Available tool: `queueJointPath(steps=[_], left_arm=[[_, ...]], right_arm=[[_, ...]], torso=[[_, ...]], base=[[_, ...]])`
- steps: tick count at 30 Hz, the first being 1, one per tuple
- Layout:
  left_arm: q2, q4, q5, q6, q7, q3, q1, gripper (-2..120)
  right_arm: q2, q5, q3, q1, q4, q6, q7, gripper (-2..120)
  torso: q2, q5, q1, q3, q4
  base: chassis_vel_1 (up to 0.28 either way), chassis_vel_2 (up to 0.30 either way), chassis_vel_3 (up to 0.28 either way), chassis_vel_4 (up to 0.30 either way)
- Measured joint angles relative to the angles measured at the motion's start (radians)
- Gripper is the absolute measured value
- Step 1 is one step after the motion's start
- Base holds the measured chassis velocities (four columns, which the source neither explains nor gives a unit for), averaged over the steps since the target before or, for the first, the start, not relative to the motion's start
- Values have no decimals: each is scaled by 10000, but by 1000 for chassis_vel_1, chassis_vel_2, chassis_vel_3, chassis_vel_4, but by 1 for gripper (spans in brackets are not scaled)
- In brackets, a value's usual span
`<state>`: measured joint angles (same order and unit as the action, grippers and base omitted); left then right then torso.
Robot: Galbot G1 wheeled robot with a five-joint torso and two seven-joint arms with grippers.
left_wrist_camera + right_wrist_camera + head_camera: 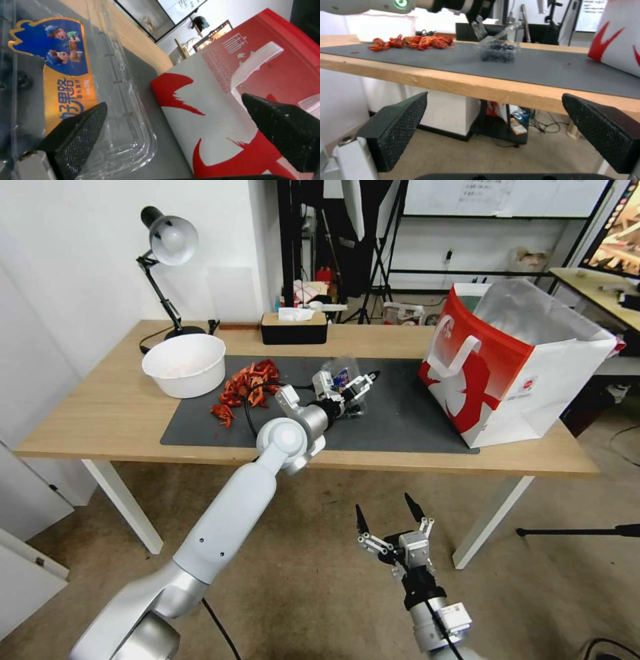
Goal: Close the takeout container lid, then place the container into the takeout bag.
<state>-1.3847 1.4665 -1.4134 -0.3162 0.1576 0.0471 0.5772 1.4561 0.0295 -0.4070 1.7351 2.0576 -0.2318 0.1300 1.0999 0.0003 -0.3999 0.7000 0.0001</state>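
The takeout container (498, 53) is a clear clamshell of dark blue berries on the grey mat (400, 427), mid-table. Its lid (501, 33) stands half raised at a slant and carries a blue and orange sticker (65, 75). My left gripper (348, 380) is open over the container (352, 407), with one finger (83, 130) lying against the lid (110, 75). The takeout bag (513, 373) stands open to the right of it, red and white with a foil lining. My right gripper (390, 513) hangs open below the table's front edge, holding nothing.
A white bowl (183, 363) and a pile of red crayfish (247, 383) lie left of the container. A black tissue box (293, 327) and a desk lamp (170, 243) stand at the back. The wooden table edge (486, 87) runs just above my right gripper.
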Motion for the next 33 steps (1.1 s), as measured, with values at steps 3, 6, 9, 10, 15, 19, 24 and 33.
queueJointPath(steps=[3, 6, 9, 10, 15, 19, 24, 33], left_arm=[[2, -47, 92, -23, 8, 70, -45, 100], [-19, -151, 172, -77, 164, 154, -156, 100], [-33, -241, 220, -102, 345, 201, -230, 100], [-30, -288, 263, -133, 452, 227, -262, 100], [50, -331, 419, -226, 811, 310, -300, 84], [130, -291, 465, -278, 1007, 337, -295, 68], [206, -186, 470, -284, 1071, 357, -253, 53], [327, -67, 474, -284, 1115, 357, -178, 19]], right_arm=[[-107, -93, -73, -26, 87, 108, 140, 100], [-214, -207, -133, -42, 188, 237, 318, 100], [-290, -261, -174, -40, 248, 275, 389, 100], [-340, -301, -196, -30, 279, 294, 400, 100], [-553, -556, -369, 8, 448, 388, 407, 100], [-778, -888, -555, -24, 638, 524, 445, 100], [-1025, -1517, -809, -242, 897, 871, 466, 100], [-1908, -3748, -1554, -1401, 1368, 2084, 384, 100]], torso=[[0, -2, 0, 0, -1], [0, -2, -1, 0, -1], [1, -4, 0, 0, -1], [0, -4, 0, 0, -1], [0, -3, 0, -2, 0], [1, -3, 0, -2, -1], [2, -3, 0, -2, -1], [1, -3, -3, 0, 0]], base=[[0, 0, 0, 0], [0, 0, 0, 0], [0, 0, 0, 0], [0, 0, 0, 0], [0, 0, 0, 0], [0, 0, 0, 0], [0, 0, 0, 0], [0, 0, 0, 0]])
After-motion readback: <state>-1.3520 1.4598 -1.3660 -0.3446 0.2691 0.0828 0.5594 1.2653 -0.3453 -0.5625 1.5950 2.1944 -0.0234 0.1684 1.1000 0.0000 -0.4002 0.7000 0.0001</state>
